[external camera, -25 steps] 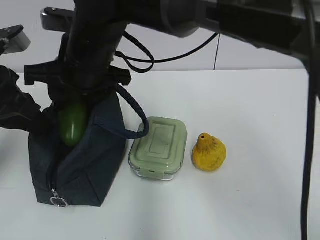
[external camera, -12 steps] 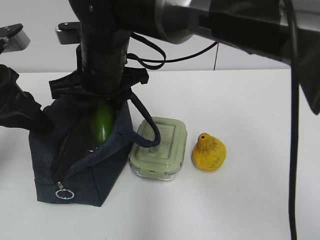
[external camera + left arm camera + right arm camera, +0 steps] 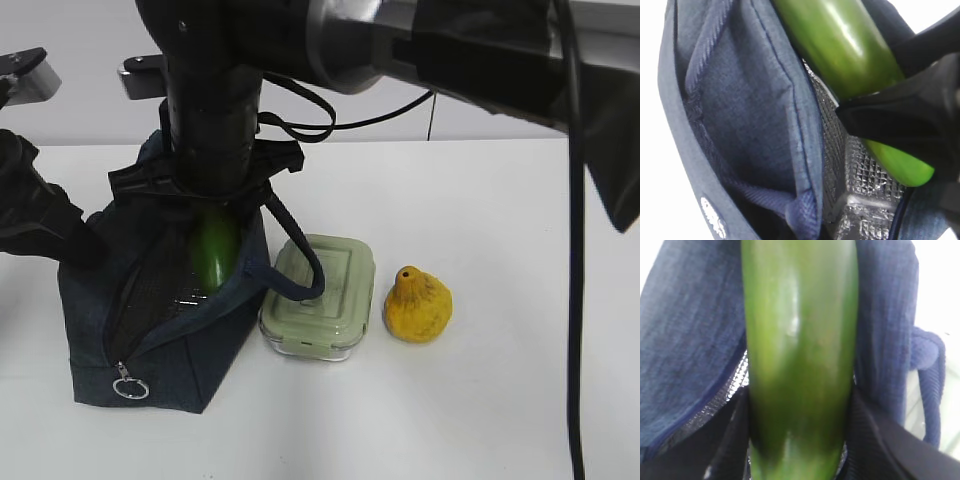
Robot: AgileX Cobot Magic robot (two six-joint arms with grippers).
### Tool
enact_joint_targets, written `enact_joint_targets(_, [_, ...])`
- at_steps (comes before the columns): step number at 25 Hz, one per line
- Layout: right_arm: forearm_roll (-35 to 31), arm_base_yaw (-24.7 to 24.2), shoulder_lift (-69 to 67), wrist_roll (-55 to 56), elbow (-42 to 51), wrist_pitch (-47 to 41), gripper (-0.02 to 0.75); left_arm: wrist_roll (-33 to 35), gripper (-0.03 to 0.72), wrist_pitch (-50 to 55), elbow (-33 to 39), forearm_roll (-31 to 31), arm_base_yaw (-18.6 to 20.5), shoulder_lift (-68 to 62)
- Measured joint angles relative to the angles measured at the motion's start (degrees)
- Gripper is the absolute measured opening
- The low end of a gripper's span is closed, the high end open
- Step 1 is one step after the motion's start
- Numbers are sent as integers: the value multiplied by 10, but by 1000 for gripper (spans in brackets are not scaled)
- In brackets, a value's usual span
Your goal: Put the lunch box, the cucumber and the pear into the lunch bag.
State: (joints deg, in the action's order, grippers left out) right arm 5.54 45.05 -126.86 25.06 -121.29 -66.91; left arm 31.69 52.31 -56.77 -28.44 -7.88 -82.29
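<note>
Poking cucumber (image 3: 213,250) inside lunch bag (image 3: 170,350)

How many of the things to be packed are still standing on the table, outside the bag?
2. The lunch box stands beside the lunch bag, and the pear stands to its right. The cucumber hangs in the bag's opening.

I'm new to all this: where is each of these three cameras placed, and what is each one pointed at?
Exterior view: in front of the table, looking down at a slant on the lunch bag, lunch box and pear; both arms show.
Left wrist view: beside the bag's mouth, looking into its silver lining; a dark gripper finger crosses it.
Right wrist view: on the arm above the bag, looking down along the held cucumber.
Shared: all three show the cucumber entering the bag.
</note>
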Motion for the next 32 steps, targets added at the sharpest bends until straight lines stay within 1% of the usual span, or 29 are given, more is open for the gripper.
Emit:
enact_joint_targets(3, [-8,0,-7,-4,0,-1,383,0,2,0,0,0,0,0])
enact_joint_targets(4, [-12,0,-8,-11,0,-1,398,0,2,0,0,0,0,0])
enact_joint_targets(7, [-18,0,-8,-22,0,0,483,0,2,0,0,0,0,0])
enact_joint_targets(8, [-18,0,-8,-25,0,0,531,0,2,0,0,0,0,0])
enact_joint_targets(10, [-18,0,-8,-31,0,0,573,0,2,0,0,0,0,0])
enact_joint_targets(11, [-18,0,-8,-33,0,0,580,0,2,0,0,0,0,0])
enact_joint_targets(18, [-18,0,2,-59,0,2,570,0,1,0,0,0,0,0])
enact_joint_targets(24, [24,0,58,-76,0,5,569,0,1,0,0,0,0,0])
enact_joint_targets(25, [41,0,69,-81,0,1,569,0,1,0,0,0,0,0])
enact_joint_targets(27, [50,-7,78,-92,0,-10,569,0,1,0,0,1,0,0])
enact_joint_targets(29, [39,-18,80,-110,0,-27,569,0,1,0,0,2,0,0])
enact_joint_targets(32, [0,-56,81,-129,0,-41,569,0,1,0,0,2,0,0])
